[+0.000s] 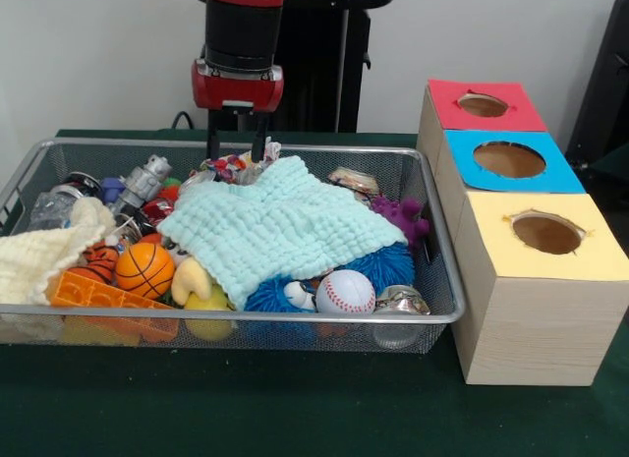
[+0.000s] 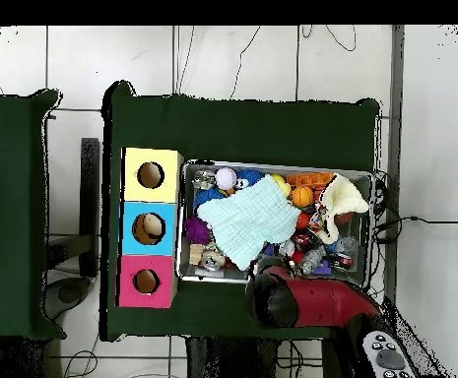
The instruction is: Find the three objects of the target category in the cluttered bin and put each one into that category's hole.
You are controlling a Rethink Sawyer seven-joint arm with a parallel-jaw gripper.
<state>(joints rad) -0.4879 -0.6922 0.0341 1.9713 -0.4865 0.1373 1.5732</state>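
Note:
The wire-mesh bin (image 1: pixel 246 317) is full of toys and also shows in the overhead view (image 2: pixel 277 165). My gripper (image 1: pixel 236 148) hangs over the bin's far rim, open, its fingertips down at the clutter. A white scrap with coloured spots (image 1: pixel 234 166) lies just below and between the fingers, partly tucked under the mint-green waffle cloth (image 1: pixel 285 226). I see no other spotted scraps. The red-panel hole (image 1: pixel 483 105) is at the far end of the wooden box right of the bin, and in the overhead view (image 2: pixel 146 282). There the arm (image 2: pixel 306 300) hides the gripper.
The blue-panel hole (image 1: pixel 508 159) and yellow-panel hole (image 1: pixel 546 233) are on the same box. A cream knitted cloth (image 1: pixel 39 256), a basketball (image 1: pixel 144 268), a baseball (image 1: pixel 345 292), a purple toy (image 1: pixel 403 218), an orange grid (image 1: pixel 98 298) and a blue fuzzy ball (image 1: pixel 383 265) lie in the bin.

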